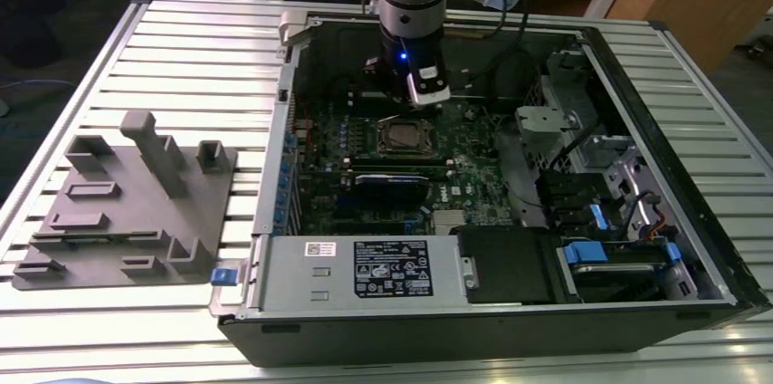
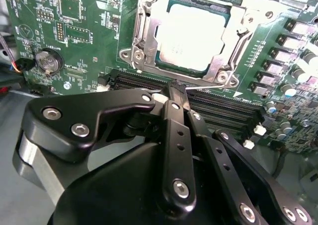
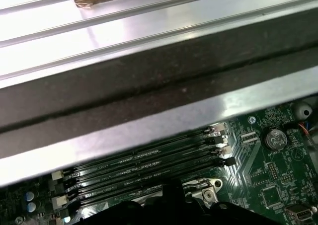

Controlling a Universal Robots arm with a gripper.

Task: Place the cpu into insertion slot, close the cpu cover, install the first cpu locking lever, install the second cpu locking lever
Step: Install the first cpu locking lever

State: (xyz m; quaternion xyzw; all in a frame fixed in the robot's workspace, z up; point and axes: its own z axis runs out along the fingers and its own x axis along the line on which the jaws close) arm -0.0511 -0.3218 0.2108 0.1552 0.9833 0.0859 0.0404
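Note:
The cpu (image 2: pixel 186 41) lies flat in the insertion slot (image 1: pixel 404 137) on the green board, its silver top facing up. The cpu cover (image 2: pixel 144 43), a silvery frame, lies down around it with the chip showing through its window. My gripper (image 2: pixel 176 92) is shut, its black fingers pressed together with nothing visible between them. Its tip hangs just beside the socket's edge, over the black memory slots (image 2: pixel 223 106). In the exterior view the gripper (image 1: pixel 425 96) hovers just behind the socket, inside the open computer case. A corner of the socket frame (image 3: pixel 206 190) shows in the first wrist view.
A long black card with a blue edge (image 1: pixel 393 180) stands in front of the socket. The case wall (image 3: pixel 149 61) rises close behind the memory slots. Drive bays with blue tabs (image 1: pixel 604 248) fill the exterior view's right. A grey fixture plate (image 1: pixel 133 203) lies outside the case.

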